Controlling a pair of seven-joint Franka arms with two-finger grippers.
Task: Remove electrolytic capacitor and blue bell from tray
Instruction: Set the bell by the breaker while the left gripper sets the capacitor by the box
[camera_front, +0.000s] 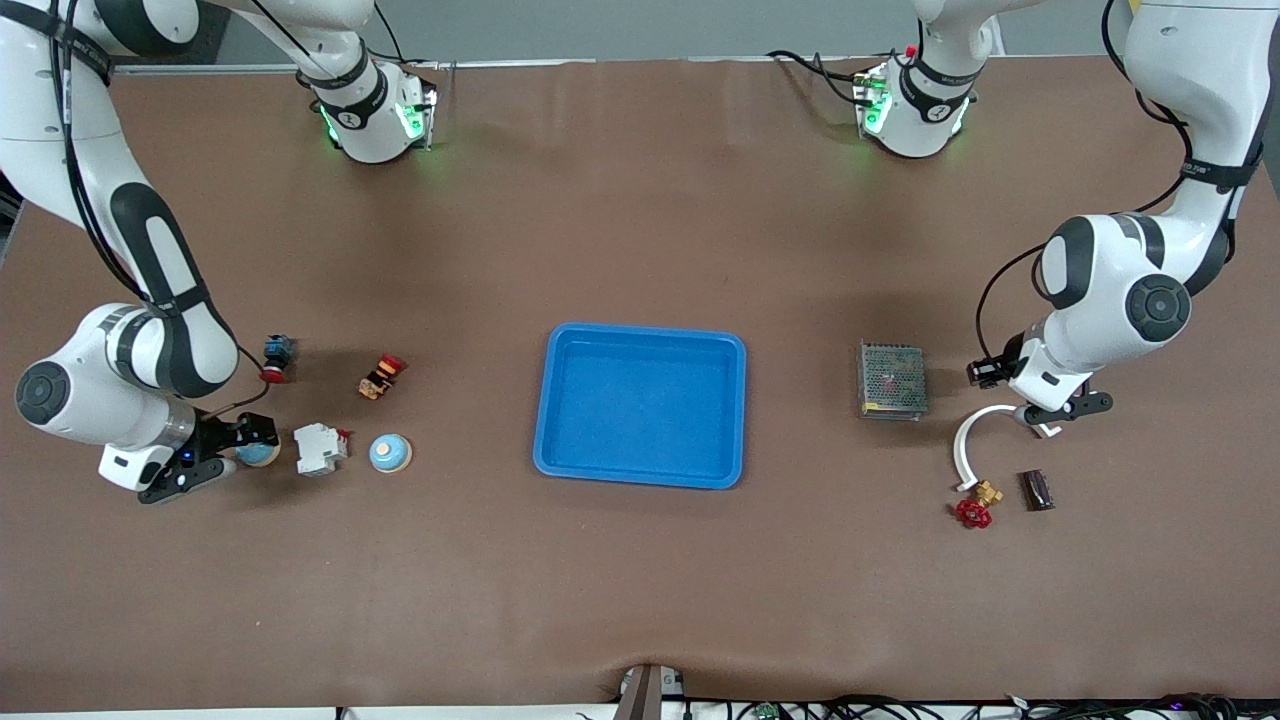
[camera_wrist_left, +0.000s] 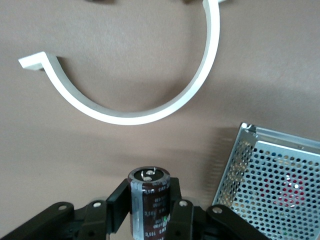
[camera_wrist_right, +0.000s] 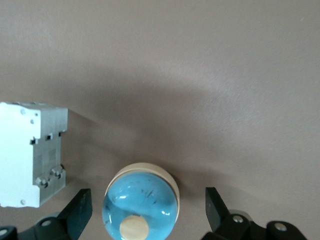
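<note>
My left gripper is shut on a dark brown capacitor and holds it upright, low over the table by the white curved clip. In the front view this gripper is at the left arm's end of the table, and the held capacitor is hidden there. My right gripper is open, its fingers either side of a blue bell without touching it. In the front view the right gripper is low over that bell at the right arm's end of the table.
A blue tray lies mid-table. A white breaker, a second blue bell, a red-capped switch and a blue-red button lie near the right gripper. A perforated metal box, a second capacitor and a red valve lie near the left gripper.
</note>
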